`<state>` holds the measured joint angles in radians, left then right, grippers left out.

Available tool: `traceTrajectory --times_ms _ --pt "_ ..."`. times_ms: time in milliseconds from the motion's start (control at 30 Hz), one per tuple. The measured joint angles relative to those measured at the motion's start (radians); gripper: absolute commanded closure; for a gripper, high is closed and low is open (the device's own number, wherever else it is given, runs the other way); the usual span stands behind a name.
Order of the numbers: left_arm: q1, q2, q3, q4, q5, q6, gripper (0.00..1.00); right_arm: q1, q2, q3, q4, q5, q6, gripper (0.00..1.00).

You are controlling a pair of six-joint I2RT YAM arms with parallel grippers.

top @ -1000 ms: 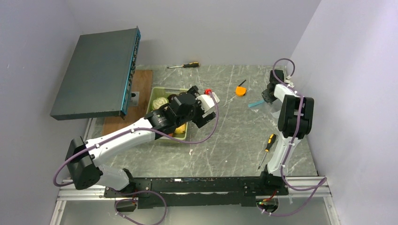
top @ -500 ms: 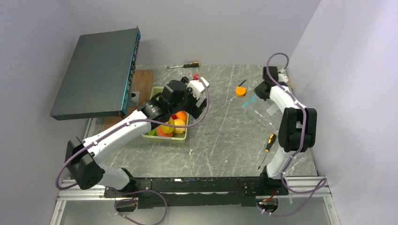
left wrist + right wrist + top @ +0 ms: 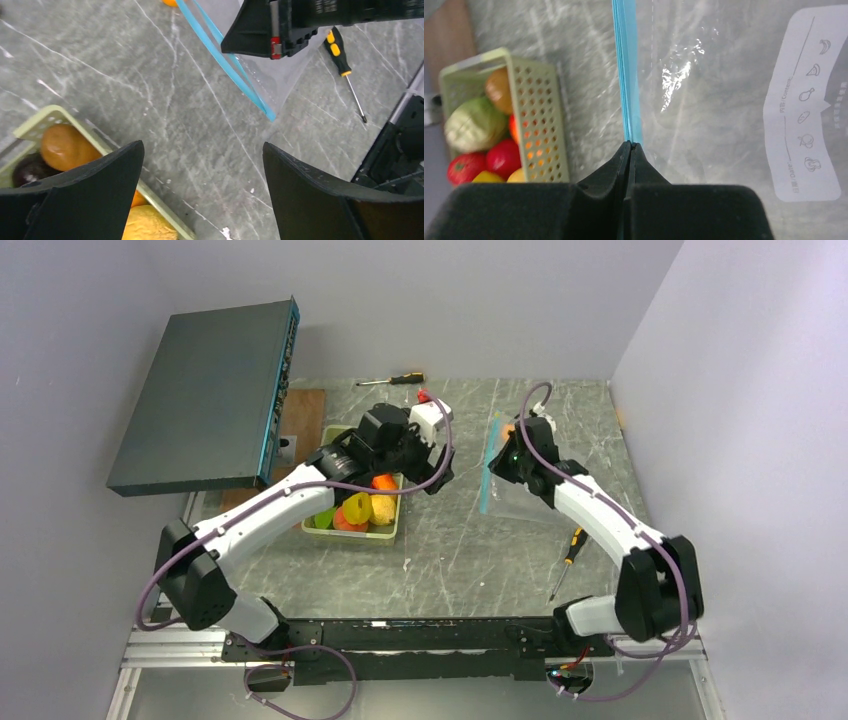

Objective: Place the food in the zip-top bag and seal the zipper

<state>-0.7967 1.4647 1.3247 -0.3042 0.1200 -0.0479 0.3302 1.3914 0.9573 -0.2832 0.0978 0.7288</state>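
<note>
the food (image 3: 360, 510) sits heaped in the pale green tray (image 3: 352, 537), left of centre in the top view. none of it is in the zip-top bag (image 3: 503, 495), which the right gripper holds up just right of centre above the bench (image 3: 460, 555), with a strip of bare bench between bag and tray. the zipper (image 3: 485, 490) is the bag's edge nearest the tray. its long axis runs up and down the frame, roughly parallel to the tray's right wall, so the mouth faces the food.

the right gripper (image 3: 629, 145) has its jaws pinched tight on the teal strip. in the right wrist view the strip runs straight away from the jaws toward the top of the frame, with the clear film and white label off to the right. whether the mouth is parted cannot be told for sure, though the left wrist view shows two blue lines lying slightly apart near the top of the frame.

the left gripper (image 3: 203, 144) has its jaws spread wide and holds nothing. it looks down on bare bench, with the tray corner at lower left of its view and the bag at upper right. the left arm reaches forward from the lower left, wrist over the tray's upper right part. it is the nearer arm to the food, so the pick likely falls to it, with a short carry rightward to the bag. the right arm stretches diagonally up from the lower right, wrist over the bag.
</note>
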Motion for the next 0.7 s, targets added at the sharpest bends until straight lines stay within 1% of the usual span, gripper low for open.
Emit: traceTrajectory --times_ms 100,200,400,533,667,700 --pt "0.013 0.029 0.0 -0.006 0.051 -0.041 0.17 0.002 -0.085 -0.061 0.057 -0.094 -0.032 1.0" --pt "0.06 0.047 0.0 -0.005 0.13 -0.102 0.21 0.003 -0.142 -0.102 0.105 -0.177 -0.048 1.0" --pt "0.186 0.106 0.003 0.073 0.332 -0.249 0.27 0.018 -0.164 -0.131 0.163 -0.292 -0.047 1.0" --pt "0.203 0.192 0.005 0.098 0.415 -0.315 0.28 0.031 -0.166 -0.133 0.166 -0.324 -0.045 1.0" --pt "0.2 0.239 0.005 0.099 0.457 -0.345 0.3 0.046 -0.179 -0.133 0.161 -0.347 -0.045 1.0" --pt "0.2 0.244 0.005 0.098 0.461 -0.351 0.32 0.049 -0.183 -0.133 0.159 -0.35 -0.045 1.0"
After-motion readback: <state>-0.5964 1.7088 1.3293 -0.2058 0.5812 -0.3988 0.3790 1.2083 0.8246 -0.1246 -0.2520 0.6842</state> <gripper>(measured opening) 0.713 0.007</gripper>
